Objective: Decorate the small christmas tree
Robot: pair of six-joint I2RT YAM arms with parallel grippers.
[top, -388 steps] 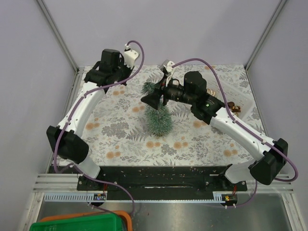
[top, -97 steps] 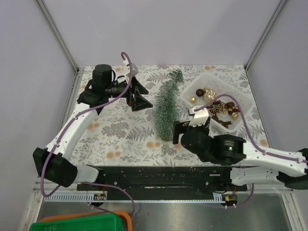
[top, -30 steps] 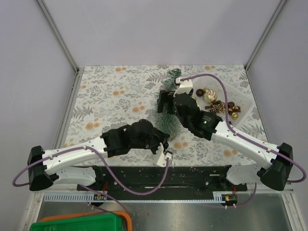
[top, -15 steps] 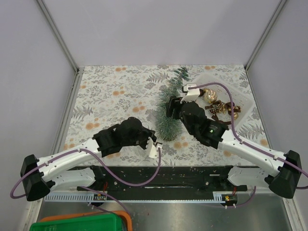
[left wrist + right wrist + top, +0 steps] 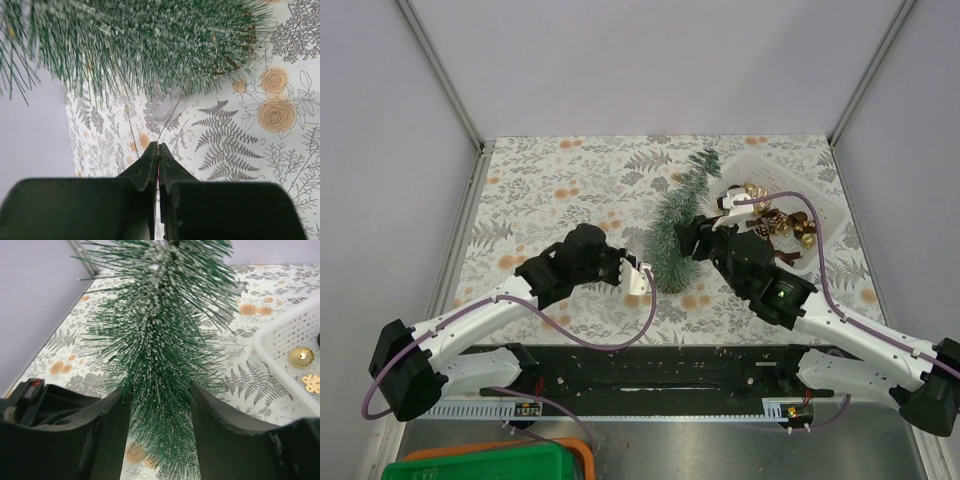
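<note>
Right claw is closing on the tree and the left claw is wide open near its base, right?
No, the left claw is shut, per the left wrist view. It is near the base of the small christmas tree, which the right claw is closing on.

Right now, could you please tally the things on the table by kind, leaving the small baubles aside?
tree: 1
basket: 1
Total: 2
</note>
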